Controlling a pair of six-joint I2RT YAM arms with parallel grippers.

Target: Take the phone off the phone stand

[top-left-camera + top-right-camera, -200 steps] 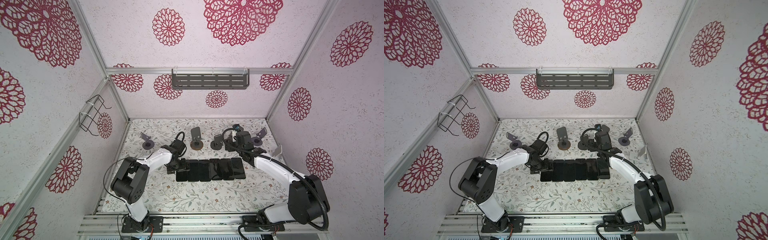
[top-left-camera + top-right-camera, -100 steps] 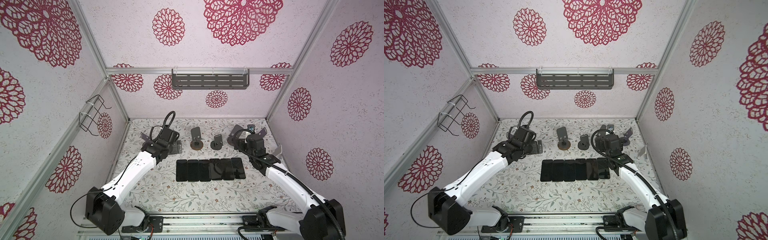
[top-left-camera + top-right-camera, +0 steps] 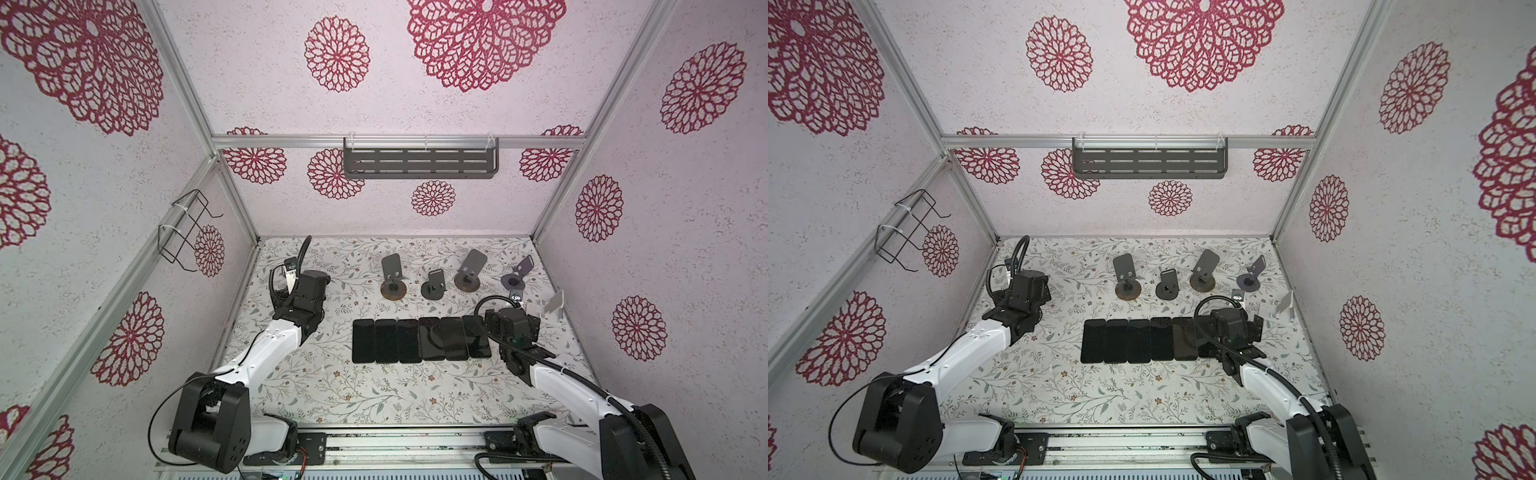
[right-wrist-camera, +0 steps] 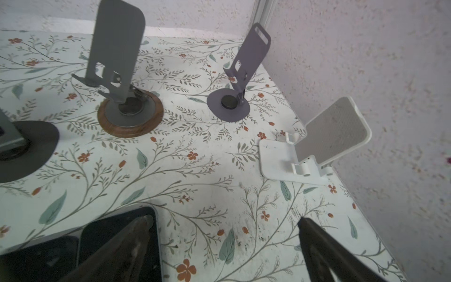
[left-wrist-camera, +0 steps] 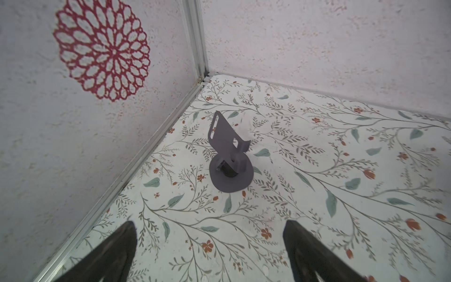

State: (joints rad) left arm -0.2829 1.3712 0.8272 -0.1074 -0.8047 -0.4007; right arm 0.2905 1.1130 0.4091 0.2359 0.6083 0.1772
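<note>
left wrist: my left pincer (image 5: 208,221) spread, facing a purple stand (image 5: 228,156) on the table (image 5: 317,200). right wrist: my right pincer (image 4: 223,217) spread, partly over a flat-lying phone (image 4: 97,232).

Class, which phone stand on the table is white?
The white stand by the right-hand wall, with a rectangular base; the rest are grey, dark or purple on round bases.

From above, the right arm (image 3: 513,330) covers part of the end phone (image 3: 478,348); its wrist view cuts off the black stand (image 4: 24,146).
</note>
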